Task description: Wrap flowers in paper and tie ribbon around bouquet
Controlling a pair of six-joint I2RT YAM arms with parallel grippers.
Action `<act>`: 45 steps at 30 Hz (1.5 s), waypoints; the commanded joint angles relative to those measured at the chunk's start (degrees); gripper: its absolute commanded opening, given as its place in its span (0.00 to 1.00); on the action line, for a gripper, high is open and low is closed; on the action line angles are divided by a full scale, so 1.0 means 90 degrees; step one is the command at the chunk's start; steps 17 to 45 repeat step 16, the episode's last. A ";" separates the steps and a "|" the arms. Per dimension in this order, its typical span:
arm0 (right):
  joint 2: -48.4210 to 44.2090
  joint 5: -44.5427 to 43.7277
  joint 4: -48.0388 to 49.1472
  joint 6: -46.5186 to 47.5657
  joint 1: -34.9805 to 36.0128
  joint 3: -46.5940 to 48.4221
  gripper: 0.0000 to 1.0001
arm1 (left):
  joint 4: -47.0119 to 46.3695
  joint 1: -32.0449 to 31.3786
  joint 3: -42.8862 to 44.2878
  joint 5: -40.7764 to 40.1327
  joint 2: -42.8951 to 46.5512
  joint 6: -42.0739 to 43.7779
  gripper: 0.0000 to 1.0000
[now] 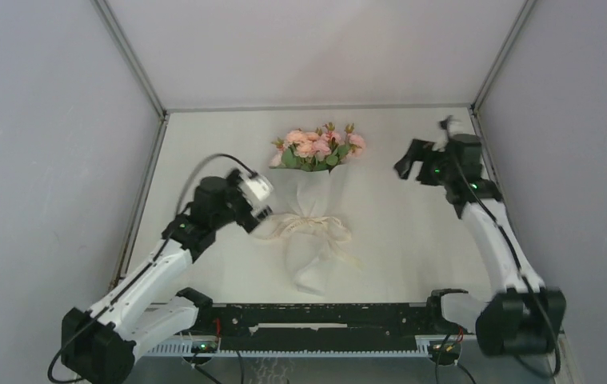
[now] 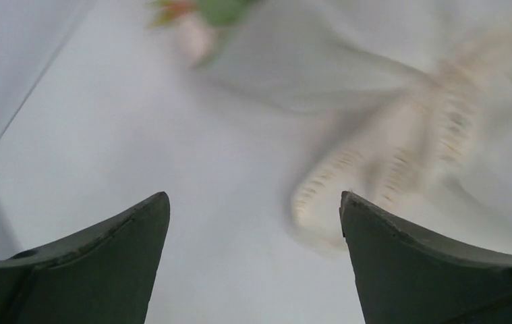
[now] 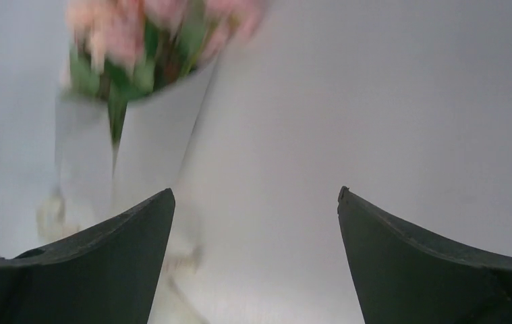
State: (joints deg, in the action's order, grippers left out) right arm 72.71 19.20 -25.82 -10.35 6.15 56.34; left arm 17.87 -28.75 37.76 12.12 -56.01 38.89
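1. Bouquet (image 1: 313, 204) lies mid-counter (image 1: 412, 240). The flowers (image 1: 318, 147) are at the far end, and the paper (image 1: 313, 186) is wrapped round them as a cone that flares out again toward the arms.
2. Cream ribbon (image 1: 304, 226) sits in a bow at the pinched middle, so to me the job looks pretty much done.
3. Neither arm has hold of anything. The left gripper (image 2: 253, 194) is wide open with nothing between its jaws, up in the air near the bow's left loop. The right gripper (image 3: 256, 190) is wide open and empty too, well apart off to the right, level with the flower end.
4. What could go wrong: if the left gripper comes down by that loop, a sideways move might snag it and pull the bow loose. The paper looks thin, so a bump could also shove the whole thing or spring the cone open.
5. I can't judge how tight the knot is. If it's slack, the paper may unroll by itself.
6. Hard to see: the stems are hidden inside the paper, both wrist views are blurry, and the right gripper is smeared in the top view. No idea whether the ribbon goes all the way round underneath.
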 commanded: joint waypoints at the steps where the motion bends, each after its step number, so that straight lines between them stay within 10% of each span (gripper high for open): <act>1: -0.1867 -0.1647 0.1290 -0.0747 -0.0617 -0.0777 1.00 | -0.1384 0.1320 0.0558 -0.2356 0.0981 -0.4568 1.00; 8: -0.3236 -0.2396 0.1941 -0.0773 -0.1056 -0.1891 1.00 | -0.0684 0.2965 -0.0347 -0.3081 0.1860 -0.5161 1.00; 16: -0.3872 -0.2590 0.1685 -0.0799 -0.1123 -0.2525 0.99 | -0.1881 0.3067 -0.1720 -0.3244 0.3185 -0.5044 1.00; 45: -0.3872 -0.2590 0.1685 -0.0799 -0.1123 -0.2525 0.99 | -0.1881 0.3067 -0.1720 -0.3244 0.3185 -0.5044 1.00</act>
